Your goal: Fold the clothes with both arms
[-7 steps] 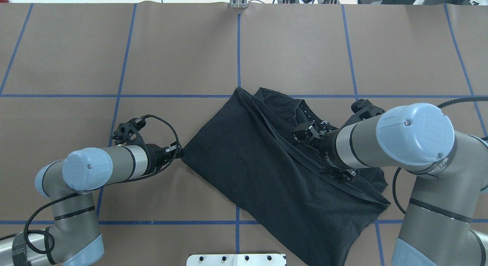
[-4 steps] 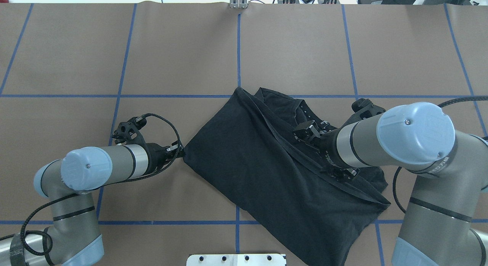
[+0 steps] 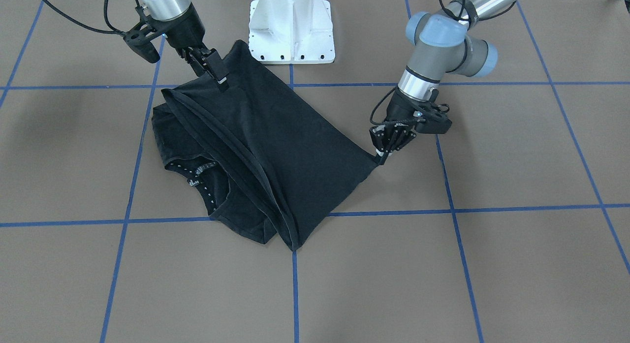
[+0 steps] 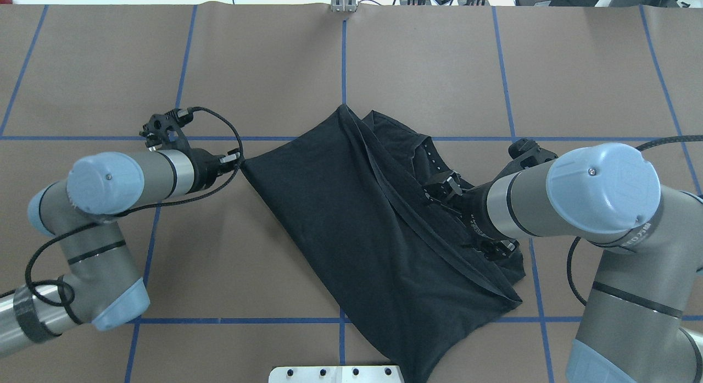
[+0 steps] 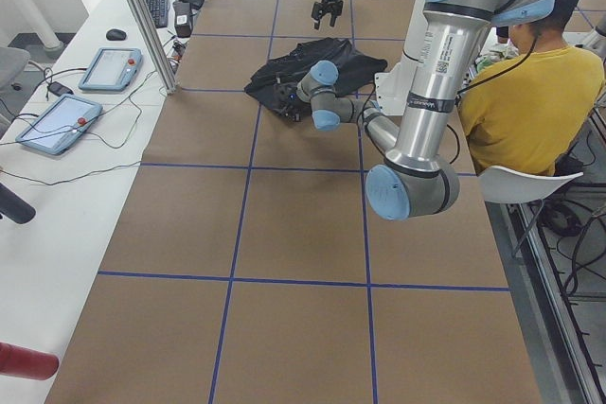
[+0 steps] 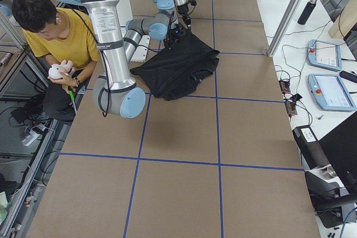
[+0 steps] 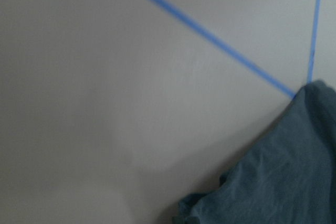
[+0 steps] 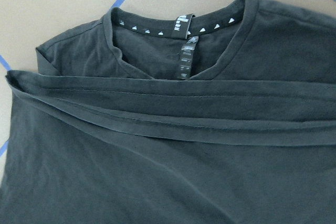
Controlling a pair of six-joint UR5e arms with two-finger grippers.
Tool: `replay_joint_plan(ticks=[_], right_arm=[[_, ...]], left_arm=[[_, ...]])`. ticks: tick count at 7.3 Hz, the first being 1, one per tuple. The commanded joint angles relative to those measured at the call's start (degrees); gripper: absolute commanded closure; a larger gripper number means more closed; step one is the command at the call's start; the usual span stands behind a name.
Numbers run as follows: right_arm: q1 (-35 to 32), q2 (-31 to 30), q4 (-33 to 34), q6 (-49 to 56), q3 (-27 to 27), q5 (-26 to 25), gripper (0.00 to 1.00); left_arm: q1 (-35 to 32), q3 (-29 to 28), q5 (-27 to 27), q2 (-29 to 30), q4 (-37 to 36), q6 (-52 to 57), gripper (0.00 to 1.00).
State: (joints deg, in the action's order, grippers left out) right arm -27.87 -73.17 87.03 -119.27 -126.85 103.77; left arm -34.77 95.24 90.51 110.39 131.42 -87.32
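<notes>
With your left gripper (image 4: 238, 162) pinching a corner of the black short-sleeved T-shirt (image 4: 351, 229), half-folded on the brown table (image 4: 247, 70), and your right gripper (image 3: 220, 78) open above it, carry that corner across level and taut.

The T-shirt (image 4: 362, 218) lies on the tabletop (image 4: 165, 70) midway between its left and right edges, nearer the robot's edge, one corner just beside the pedestal base (image 3: 291, 33). Its folded-over layer covers the left part, and the neck opening (image 3: 199, 171) lies to the right, toward the far edge. The left end effector (image 4: 237, 162) touches the shirt's left corner, and the right end effector (image 3: 220, 78) hovers above the shirt on the right.
</notes>
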Motion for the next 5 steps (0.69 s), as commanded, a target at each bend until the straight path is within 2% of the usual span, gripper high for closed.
replay_joint_plan(ticks=[1, 3, 4, 5], right_arm=[[-0.1, 0.3, -0.2, 0.0, -0.8, 0.2, 0.0], [0.1, 0.7, -0.3, -0.1, -1.4, -0.3, 0.0], [0.2, 1.2, -0.4, 0.0, -1.2, -0.5, 0.0], [0.4, 1.2, -0.5, 0.1, -0.9, -0.6, 0.0]], left_arm=[[-9.2, -17.2, 1.1, 11.3, 2.2, 7.5, 1.0], [-13.0, -47.6, 2.1, 27.9, 20.5, 8.8, 1.0], [-14.0, -52.2, 2.2, 32.3, 21.0, 10.0, 1.0], [-14.2, -52.5, 2.2, 32.8, 21.0, 11.7, 0.93]])
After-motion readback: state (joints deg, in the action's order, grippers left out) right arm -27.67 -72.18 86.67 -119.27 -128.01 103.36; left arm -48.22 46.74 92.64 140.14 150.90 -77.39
